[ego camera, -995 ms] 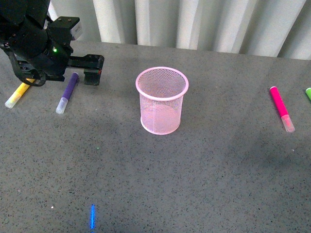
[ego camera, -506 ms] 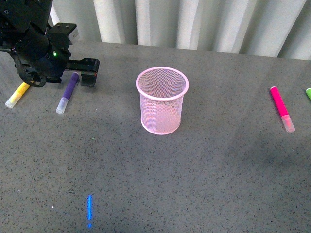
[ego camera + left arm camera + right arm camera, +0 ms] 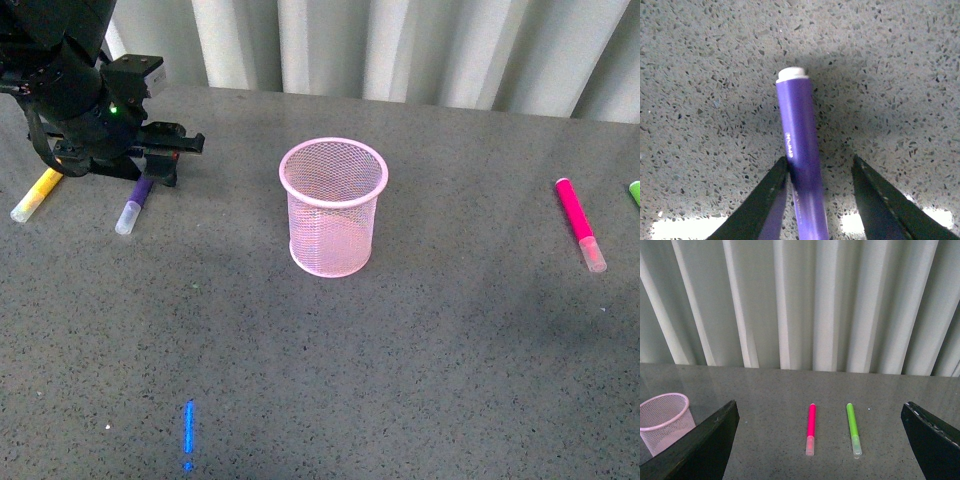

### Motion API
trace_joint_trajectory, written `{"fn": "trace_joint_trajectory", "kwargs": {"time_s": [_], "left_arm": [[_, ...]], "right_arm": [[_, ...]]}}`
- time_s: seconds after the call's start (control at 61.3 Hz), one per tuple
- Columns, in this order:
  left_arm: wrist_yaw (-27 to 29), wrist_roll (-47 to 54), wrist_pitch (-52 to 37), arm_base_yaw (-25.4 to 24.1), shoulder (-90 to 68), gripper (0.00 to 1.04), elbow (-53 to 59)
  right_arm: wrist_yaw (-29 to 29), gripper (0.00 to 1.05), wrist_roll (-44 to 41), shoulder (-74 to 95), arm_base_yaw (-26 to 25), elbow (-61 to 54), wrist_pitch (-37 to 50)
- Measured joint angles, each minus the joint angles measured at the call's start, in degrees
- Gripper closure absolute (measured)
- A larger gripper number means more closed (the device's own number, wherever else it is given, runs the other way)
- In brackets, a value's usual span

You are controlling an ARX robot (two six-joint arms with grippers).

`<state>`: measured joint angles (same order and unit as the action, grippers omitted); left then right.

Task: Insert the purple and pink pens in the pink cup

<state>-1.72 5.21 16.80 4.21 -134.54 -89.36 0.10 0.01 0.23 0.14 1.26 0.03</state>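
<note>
At the far left of the front view the yellow marker (image 3: pixel 34 195) lies untouched on the desk (image 3: pixel 450 350). Just right of it, in the upper left of the frame, the left claw (image 3: pixel 160 165) has shifted. A second ago its fingers stood to the right of the purple pen (image 3: pixel 133 205); now it has swung over and dropped, so they straddle the pen's far end. The pen itself has not budged, and its clear cap points toward the lower left as before.

The left wrist view bears this out. The pen runs up the middle of the picture between the two dark fingers (image 3: pixel 762 200), lying against one of them, with bare desk showing before the other. So this claw is part open around the pen and not yet pinching it. I judge the reach finished and the closing to be the step in hand.

At the centre of the front view the pink cup (image 3: pixel 330 245) stands upright and empty, well apart from the purple pen. Near the right edge the pink pen (image 3: pixel 580 222) lies flat, with the green marker (image 3: pixel 635 192) just beyond it; neither has moved.

The right wrist view shows the right claw (image 3: pixel 820 407) spread wide and holding nothing, with those two markers ahead of it. Both pens have yet to go into the cup.
</note>
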Motion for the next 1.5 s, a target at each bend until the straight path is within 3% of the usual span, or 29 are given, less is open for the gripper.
{"fn": "trace_joint_trajectory", "kwargs": {"time_s": [0.082,0.114,0.196,0.555,0.718,0.946,1.077,1.207,1.338,1.501], "left_arm": [[-0.9,0.1,0.0,0.0,0.5,0.77,0.7],[-1.8,0.0,-0.8,0.0,1.0,0.86,1.7],[-2.6,-0.4,-2.4,0.3,2.0,0.92,3.3],[-5.4,-6.1,-16.9,3.8,9.3,0.92,14.6],[-0.3,-8.4,-26.3,4.0,14.3,0.92,17.8],[4.5,-17.6,-48.4,4.8,21.7,0.93,25.1],[6.7,-26.1,-65.3,10.2,24.8,0.93,32.3],[10.3,-27.6,-77.1,17.9,25.0,0.93,38.1],[13.0,-25.7,-84.5,24.8,22.9,0.93,41.3],[15.7,-24.3,-87.6,27.8,19.5,0.93,41.9]], "right_arm": [[0.0,0.07,0.0,0.0,0.0,0.0,0.0],[0.0,0.07,0.0,0.0,0.0,0.0,0.0],[0.0,0.07,0.0,0.0,0.0,0.0,0.0],[0.0,0.07,0.0,0.0,0.0,0.0,0.0],[0.0,0.07,0.0,0.0,0.0,0.0,0.0],[0.0,0.07,0.0,0.0,0.0,0.0,0.0],[0.0,0.07,0.0,0.0,0.0,0.0,0.0],[0.0,0.07,0.0,0.0,0.0,0.0,0.0],[0.0,0.07,0.0,0.0,0.0,0.0,0.0],[0.0,0.07,0.0,0.0,0.0,0.0,0.0]]}}
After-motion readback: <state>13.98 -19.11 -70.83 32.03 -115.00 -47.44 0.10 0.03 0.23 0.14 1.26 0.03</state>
